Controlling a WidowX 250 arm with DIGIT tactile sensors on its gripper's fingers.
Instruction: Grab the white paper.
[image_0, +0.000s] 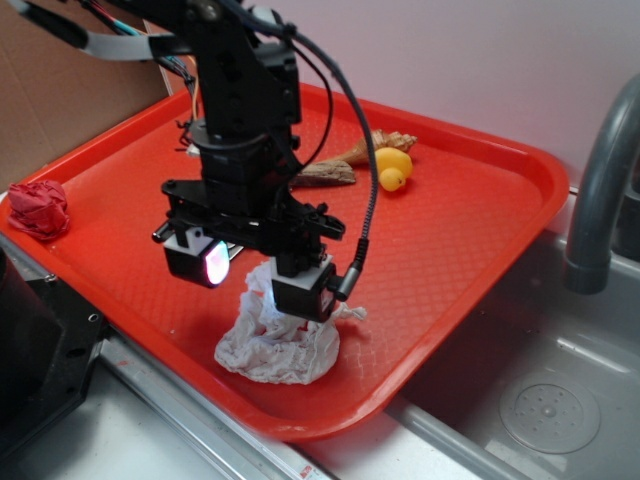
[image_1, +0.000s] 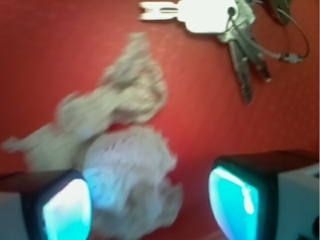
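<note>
Exterior view
Carrier: red tray (image_0: 480, 230), set beside a sink.
White paper (image_0: 278, 345): crumpled wad near the tray's front edge, directly beneath the gripper (image_0: 255, 280).
Gripper: hangs low over the wad, one finger block touching or nearly touching its top; jaws apart, nothing held.
Other items: red paper wad (image_0: 38, 208) at the far left rim; yellow duck (image_0: 392, 168) toward the back, well apart.

Wrist view
White paper (image_1: 120, 150): blurred; the bulk lies between the two fingers, nearer the left one, with a ragged lobe trailing up and away.
Gripper (image_1: 150, 202): wide open, glowing pads either side, empty.
Keys (image_1: 225, 25): at the top edge, clear of the paper.

Handling (judged)
Weight: very light.
Body: soft, thin tissue; will crush, may tear at ragged edges.
Grip point: the dense central mass, not the loose lobe; close fully, since it compresses.
</note>
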